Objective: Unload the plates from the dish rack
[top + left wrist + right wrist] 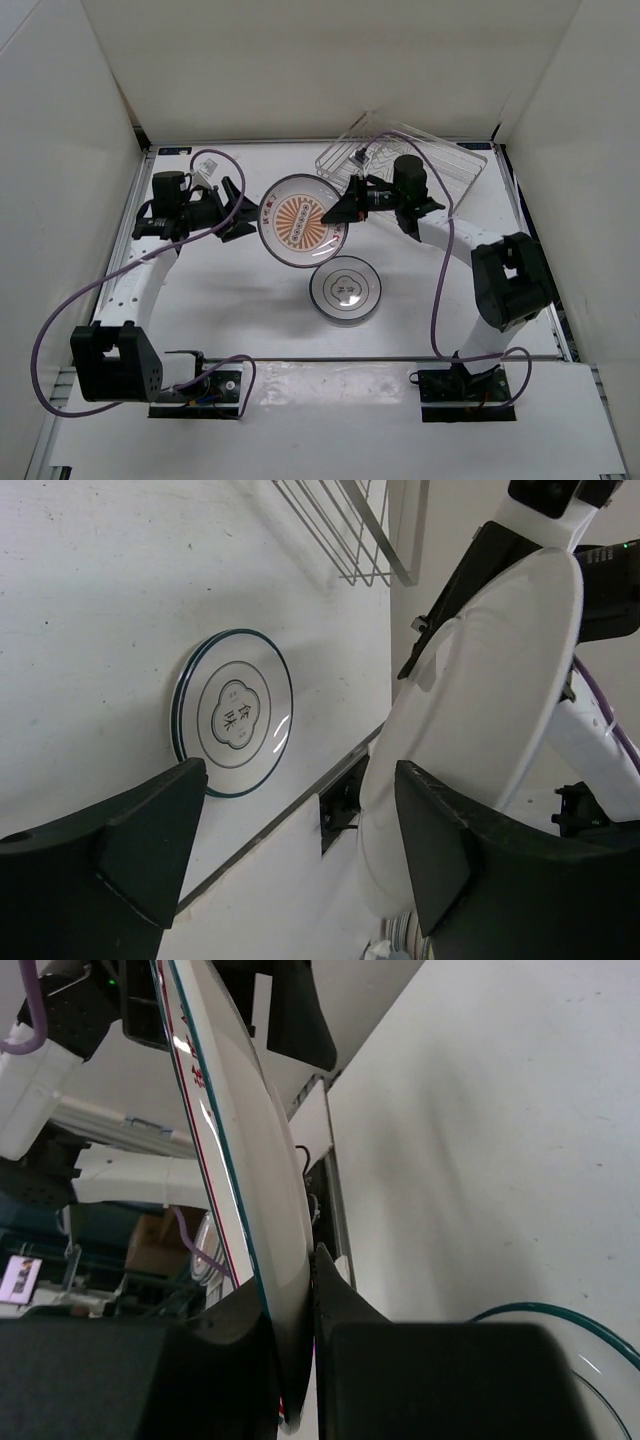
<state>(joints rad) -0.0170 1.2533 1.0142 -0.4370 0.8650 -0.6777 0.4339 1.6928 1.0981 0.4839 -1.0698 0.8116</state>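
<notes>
Midair, right gripper [336,212] clamped on orange-patterned plate [298,225], left gripper [245,208] jaws apart beside it

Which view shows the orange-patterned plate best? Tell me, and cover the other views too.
Top external: the orange-patterned plate faces the camera, its pattern and rim in plain sight, gripped at its edge by the right gripper. Left wrist shows the plate only from its plain white underside; right wrist sees the plate nearly edge-on.
</notes>
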